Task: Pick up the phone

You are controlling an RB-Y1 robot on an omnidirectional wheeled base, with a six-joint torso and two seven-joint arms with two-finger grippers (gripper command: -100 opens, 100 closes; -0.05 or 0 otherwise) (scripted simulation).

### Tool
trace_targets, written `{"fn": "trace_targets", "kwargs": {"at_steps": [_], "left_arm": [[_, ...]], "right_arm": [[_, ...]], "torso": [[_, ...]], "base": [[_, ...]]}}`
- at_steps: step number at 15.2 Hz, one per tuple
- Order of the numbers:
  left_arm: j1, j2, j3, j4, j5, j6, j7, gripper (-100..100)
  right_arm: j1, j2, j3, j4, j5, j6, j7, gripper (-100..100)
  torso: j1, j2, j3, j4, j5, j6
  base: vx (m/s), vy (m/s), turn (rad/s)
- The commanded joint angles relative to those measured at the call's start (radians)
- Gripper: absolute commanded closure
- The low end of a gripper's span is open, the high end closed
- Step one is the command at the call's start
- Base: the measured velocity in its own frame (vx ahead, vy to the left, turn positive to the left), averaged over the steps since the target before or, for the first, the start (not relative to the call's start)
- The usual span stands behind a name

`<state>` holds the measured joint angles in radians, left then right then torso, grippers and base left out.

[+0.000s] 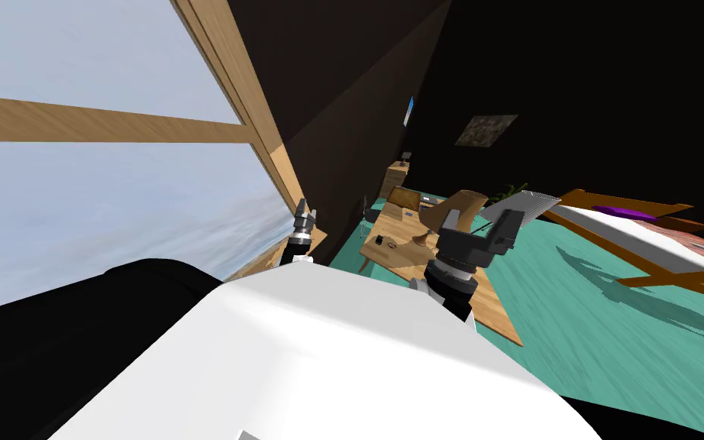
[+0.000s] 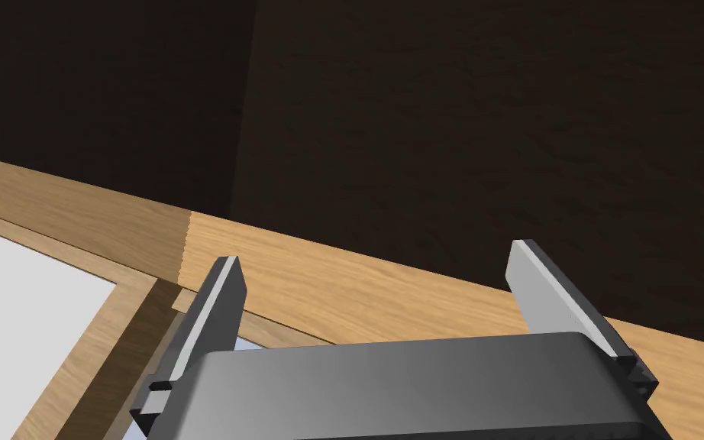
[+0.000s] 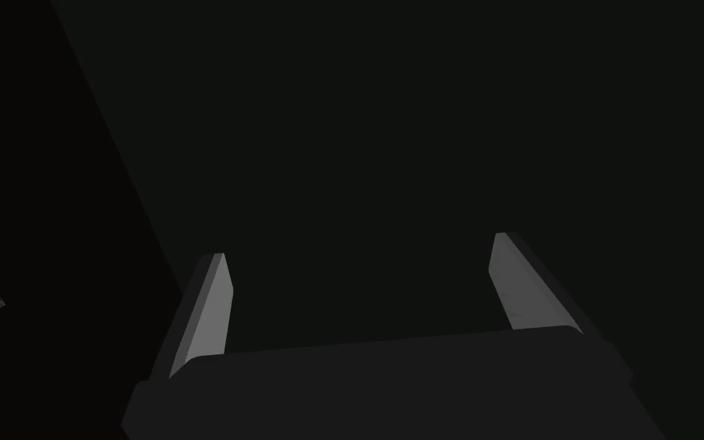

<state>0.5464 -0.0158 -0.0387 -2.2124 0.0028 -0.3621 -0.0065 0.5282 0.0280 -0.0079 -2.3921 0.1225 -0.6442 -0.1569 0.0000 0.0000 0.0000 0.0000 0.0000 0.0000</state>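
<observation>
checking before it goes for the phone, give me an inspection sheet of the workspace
surface: wooden desk ahead
job's things: small dark thing on the desk, cannot tell if it is the phone
clutter: chair at the desk
hands: left hand open, empty; right hand open, empty
cables: nothing seen
surroundings: window to the left, bed to the right, green floor

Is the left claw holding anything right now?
No: in the left wrist view the left claw is open, its fingers wide apart with nothing between them, just the wooden window frame beyond.
</observation>
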Motion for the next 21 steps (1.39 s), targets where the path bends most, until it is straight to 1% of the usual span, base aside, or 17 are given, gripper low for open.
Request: {"fn": "trace_targets", "kwargs": {"at_steps": [1, 3, 5, 6, 8, 9, 10, 11, 12, 13, 15, 16, 17, 18, 19, 20, 21], "left_arm": [[0.0, 0.0, 0.0, 0.0, 0.0, 0.0, 0.0, 0], [0.0, 0.0, 0.0, 0.0, 0.0, 0.0, 0.0, 0], [0.0, 0.0, 0.0, 0.0, 0.0, 0.0, 0.0, 0], [0.0, 0.0, 0.0, 0.0, 0.0, 0.0, 0.0, 0], [0.0, 0.0, 0.0, 0.0, 0.0, 0.0, 0.0, 0], [0.0, 0.0, 0.0, 0.0, 0.0, 0.0, 0.0, 0], [0.0, 0.0, 0.0, 0.0, 0.0, 0.0, 0.0, 0], [0.0, 0.0, 0.0, 0.0, 0.0, 0.0, 0.0, 0], [0.0, 0.0, 0.0, 0.0, 0.0, 0.0, 0.0, 0], [0.0, 0.0, 0.0, 0.0, 0.0, 0.0, 0.0, 0], [0.0, 0.0, 0.0, 0.0, 0.0, 0.0, 0.0, 0], [0.0, 0.0, 0.0, 0.0, 0.0, 0.0, 0.0, 0], [0.0, 0.0, 0.0, 0.0, 0.0, 0.0, 0.0, 0], [0.0, 0.0, 0.0, 0.0, 0.0, 0.0, 0.0, 0], [0.0, 0.0, 0.0, 0.0, 0.0, 0.0, 0.0, 0], [0.0, 0.0, 0.0, 0.0, 0.0, 0.0, 0.0, 0], [0.0, 0.0, 0.0, 0.0, 0.0, 0.0, 0.0, 0]], "right_arm": [[-0.012, -0.038, -0.002, 0.011, -0.008, 0.016, 0.012, -100], [-0.023, -0.065, -0.005, 0.023, -0.016, 0.033, 0.024, -100], [-0.058, -0.116, -0.011, 0.059, -0.039, 0.081, 0.058, -100], [-0.058, -0.116, -0.011, 0.059, -0.039, 0.081, 0.058, -100], [-0.079, -0.138, -0.016, 0.083, -0.054, 0.112, 0.081, -100], [-0.104, -0.157, -0.022, 0.111, -0.07, 0.147, 0.106, -100], [-0.104, -0.157, -0.022, 0.111, -0.07, 0.147, 0.106, -100], [-0.131, -0.175, -0.028, 0.143, -0.088, 0.184, 0.135, -100], [-0.131, -0.175, -0.028, 0.143, -0.088, 0.187, 0.135, -100], [-0.16, -0.191, -0.035, 0.178, -0.108, 0.216, 0.166, -100], [-0.16, -0.191, -0.035, 0.178, -0.108, 0.229, 0.166, -100], [-0.191, -0.206, -0.043, 0.218, -0.128, 0.263, 0.199, -100], [-0.191, -0.206, -0.043, 0.218, -0.128, 0.276, 0.199, -100], [-0.223, -0.221, -0.052, 0.251, -0.15, 0.303, 0.235, -100], [-0.223, -0.221, -0.052, 0.261, -0.15, 0.325, 0.235, -100], [-0.257, -0.235, -0.061, 0.287, -0.172, 0.352, 0.269, -100], [-0.257, -0.235, -0.061, 0.305, -0.172, 0.372, 0.273, -100]], "torso": [[0.0, 0.0, 0.0, 0.0, 0.0, 0.0], [-0.001, 0.001, 0.001, 0.0, 0.0, 0.0], [-0.001, 0.002, 0.001, 0.0, 0.0, 0.0], [-0.002, 0.003, 0.002, 0.001, 0.0, -0.001], [-0.002, 0.003, 0.002, 0.001, 0.0, 0.0], [-0.002, 0.003, 0.002, 0.001, 0.0, 0.0], [-0.002, 0.003, 0.002, 0.001, 0.0, -0.001], [-0.002, 0.003, 0.002, 0.001, 0.0, 0.0], [-0.002, 0.003, 0.002, 0.001, 0.0, 0.0], [-0.002, 0.003, 0.002, 0.001, 0.0, 0.0], [-0.002, 0.004, 0.002, 0.001, 0.0, 0.0], [-0.001, 0.003, 0.002, 0.001, 0.0, 0.0], [-0.001, 0.003, 0.001, 0.001, 0.0, -0.001], [-0.001, 0.002, 0.001, 0.001, 0.0, -0.001], [-0.001, 0.002, 0.001, 0.0, 0.0, -0.001], [-0.002, 0.002, 0.001, 0.0, 0.0, 0.0], [-0.002, 0.003, 0.002, 0.001, 0.0, -0.001]], "base": [[-0.01, -0.003, 0.036], [-0.031, -0.011, 0.07], [-0.051, -0.013, 0.103], [-0.053, -0.018, 0.095], [-0.049, -0.019, 0.115], [-0.048, -0.013, 0.149], [-0.045, -0.012, 0.105], [-0.05, -0.012, 0.115], [-0.053, -0.015, 0.122], [-0.064, -0.017, 0.14], [-0.05, -0.012, 0.106], [-0.035, -0.006, 0.14], [-0.036, -0.01, 0.155], [-0.046, -0.011, 0.207], [-0.047, -0.013, 0.179], [-0.059, -0.019, 0.215], [-0.062, -0.023, 0.177]]}}
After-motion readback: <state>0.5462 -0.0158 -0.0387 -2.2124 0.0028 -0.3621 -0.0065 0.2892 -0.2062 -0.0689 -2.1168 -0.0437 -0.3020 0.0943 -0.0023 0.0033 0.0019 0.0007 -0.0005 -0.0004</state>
